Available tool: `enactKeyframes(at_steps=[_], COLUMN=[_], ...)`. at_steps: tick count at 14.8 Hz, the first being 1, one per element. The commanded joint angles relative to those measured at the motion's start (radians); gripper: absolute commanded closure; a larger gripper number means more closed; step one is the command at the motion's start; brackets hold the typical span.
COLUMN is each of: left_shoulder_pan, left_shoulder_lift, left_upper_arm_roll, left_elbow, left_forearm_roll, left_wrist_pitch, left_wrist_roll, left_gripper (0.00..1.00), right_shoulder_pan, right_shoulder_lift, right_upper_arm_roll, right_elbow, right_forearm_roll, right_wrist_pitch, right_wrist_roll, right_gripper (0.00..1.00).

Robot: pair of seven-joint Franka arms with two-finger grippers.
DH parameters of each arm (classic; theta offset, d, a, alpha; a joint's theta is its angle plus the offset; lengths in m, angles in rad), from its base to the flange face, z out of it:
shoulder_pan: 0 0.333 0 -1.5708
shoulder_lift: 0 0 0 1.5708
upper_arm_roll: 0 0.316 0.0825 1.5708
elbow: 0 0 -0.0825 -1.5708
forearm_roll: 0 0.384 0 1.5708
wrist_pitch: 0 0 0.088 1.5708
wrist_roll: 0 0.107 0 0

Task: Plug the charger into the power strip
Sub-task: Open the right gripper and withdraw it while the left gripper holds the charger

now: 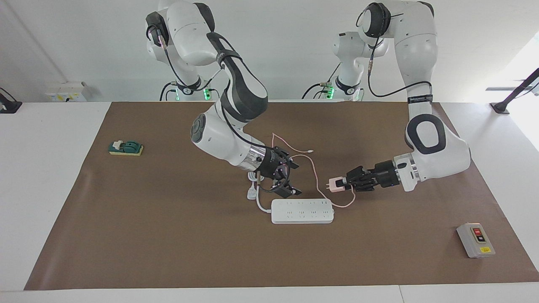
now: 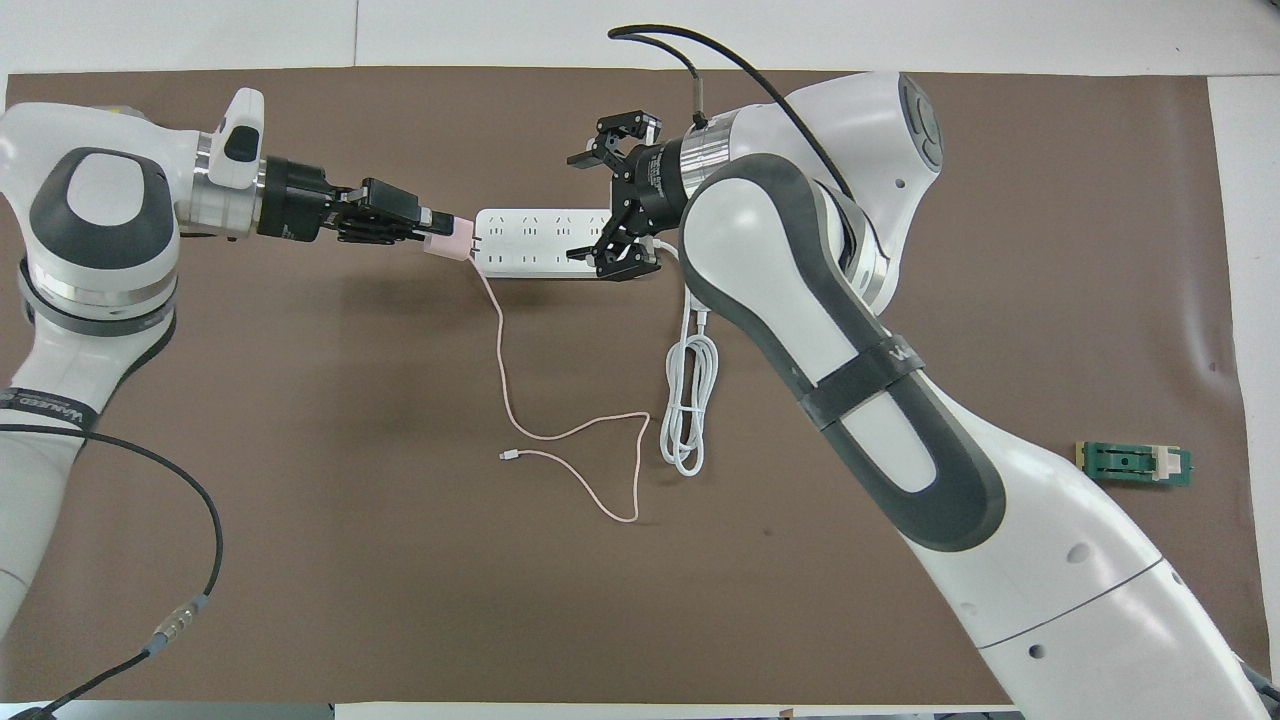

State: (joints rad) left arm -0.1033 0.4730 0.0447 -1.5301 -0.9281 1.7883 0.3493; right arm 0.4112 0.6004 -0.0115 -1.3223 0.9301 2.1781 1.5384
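Note:
The pale pink charger is held in my left gripper, well above the mat beside the power strip's end toward the left arm's end of the table. Its prongs point toward the right arm. Its thin pink cable trails down to the mat. The white power strip lies flat mid-table. My right gripper is open and empty over the strip's other end. In the overhead view the charger in the left gripper meets the strip, and the right gripper is spread wide.
The strip's thick white cord lies coiled nearer to the robots, under the right arm, and also shows in the overhead view. A grey button box sits at the left arm's end. A green block lies at the right arm's end.

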Motion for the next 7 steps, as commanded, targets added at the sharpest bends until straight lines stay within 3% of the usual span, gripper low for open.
enactKeyframes(at_steps=[1, 3, 7], left_shoulder_pan=[-0.03, -0.067, -0.072], left_shoulder_lift=[-0.037, -0.037, -0.042], left_upper_arm_roll=[0.0, 0.004, 0.006], left_elbow=[0.146, 0.22, 0.231], left_forearm_roll=[0.29, 0.467, 0.621], left_wrist_pitch=[-0.1, -0.179, -0.19], left_wrist_roll=[-0.229, -0.295, -0.305], left_gripper=[1.0, 1.0, 1.0], right_shoulder_pan=[-0.084, -0.159, -0.252], right_shoulder_lift=[-0.042, -0.073, -0.128], right_upper_arm_roll=[-0.001, -0.007, -0.007], right_elbow=[-0.006, -0.008, -0.006], right_forearm_roll=[0.003, -0.043, -0.261], right_wrist_pitch=[-0.081, -0.162, -0.29], right_wrist_roll=[0.022, 0.019, -0.02], right_gripper=[0.0, 0.0, 0.0])
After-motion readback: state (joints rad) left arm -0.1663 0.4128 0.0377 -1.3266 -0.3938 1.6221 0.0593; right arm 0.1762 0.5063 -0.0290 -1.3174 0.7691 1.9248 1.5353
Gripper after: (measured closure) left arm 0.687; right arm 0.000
